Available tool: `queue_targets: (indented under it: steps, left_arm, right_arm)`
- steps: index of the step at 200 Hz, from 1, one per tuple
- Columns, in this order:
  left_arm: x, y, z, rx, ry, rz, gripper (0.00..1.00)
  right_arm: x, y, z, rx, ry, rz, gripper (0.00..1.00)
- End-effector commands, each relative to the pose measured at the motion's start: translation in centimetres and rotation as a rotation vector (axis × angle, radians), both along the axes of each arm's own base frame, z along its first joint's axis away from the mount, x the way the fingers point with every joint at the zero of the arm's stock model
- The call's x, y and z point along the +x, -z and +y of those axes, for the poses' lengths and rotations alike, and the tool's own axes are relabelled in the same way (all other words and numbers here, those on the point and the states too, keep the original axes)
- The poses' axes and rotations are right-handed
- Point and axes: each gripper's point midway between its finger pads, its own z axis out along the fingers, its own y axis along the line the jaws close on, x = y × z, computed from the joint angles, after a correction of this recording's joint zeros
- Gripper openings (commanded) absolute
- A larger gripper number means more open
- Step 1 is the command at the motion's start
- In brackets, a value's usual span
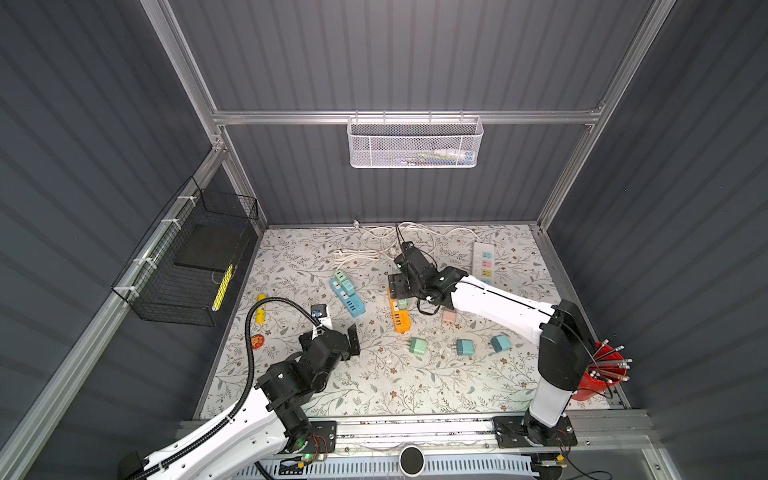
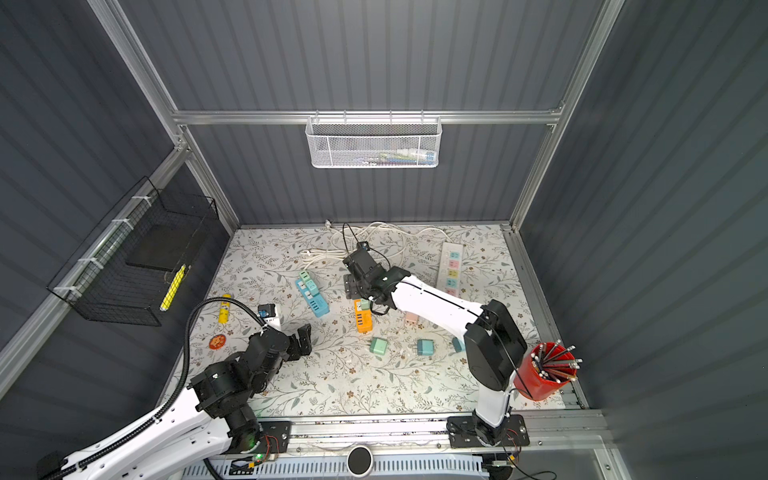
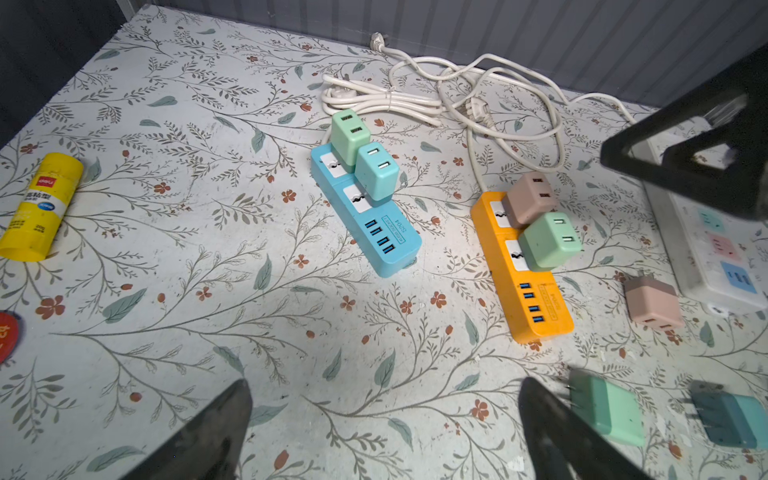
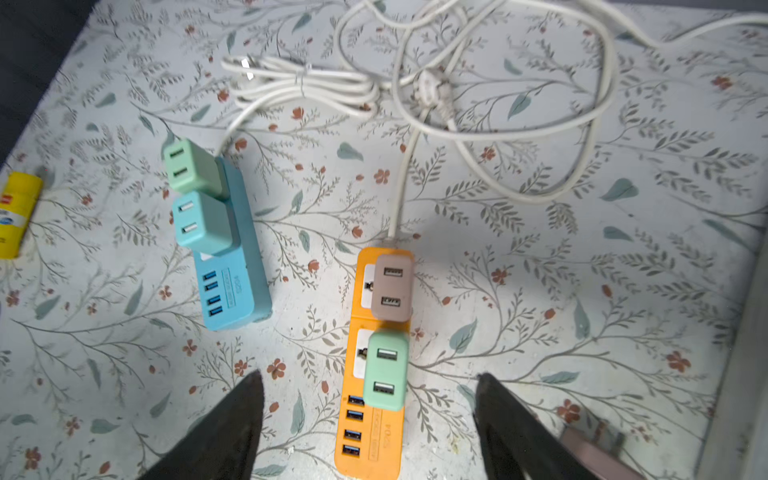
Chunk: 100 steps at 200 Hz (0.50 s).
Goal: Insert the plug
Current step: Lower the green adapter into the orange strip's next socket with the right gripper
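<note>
An orange power strip lies mid-table, also seen in a top view. A brown plug and a mint-green plug sit in its two sockets. My right gripper hovers over the green plug, open, with one finger on each side and touching nothing. In a top view the right gripper covers the strip's far end. My left gripper is open and empty above bare table, left of the strips.
A blue strip holds a green and a teal plug. Loose plugs lie near the front: pink, green, teal, blue-teal. A white strip and coiled cords lie at the back. A red pencil cup stands at the right.
</note>
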Motion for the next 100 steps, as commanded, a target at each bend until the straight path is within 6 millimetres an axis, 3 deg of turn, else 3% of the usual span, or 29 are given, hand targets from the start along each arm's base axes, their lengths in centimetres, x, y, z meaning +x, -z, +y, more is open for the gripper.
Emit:
queue_targets:
  steps: [1,31,100]
  left_arm:
    - [0.1,-1.5,-0.4,-0.004,0.020,-0.014,1.00]
    - [0.2,-1.7,-0.7,-0.001,0.029,-0.009,1.00]
    - [-0.2,-1.3,-0.2,-0.007,0.012,0.009,1.00]
  right_arm:
    - [-0.3,1.7,-1.2,-0.070,-0.015,0.067,0.80]
    - [0.2,3.3,-1.8,-0.094,-0.003,0.097,0.78]
    - [-0.4,10.3,-3.6,-0.125,0.032,0.202,0.76]
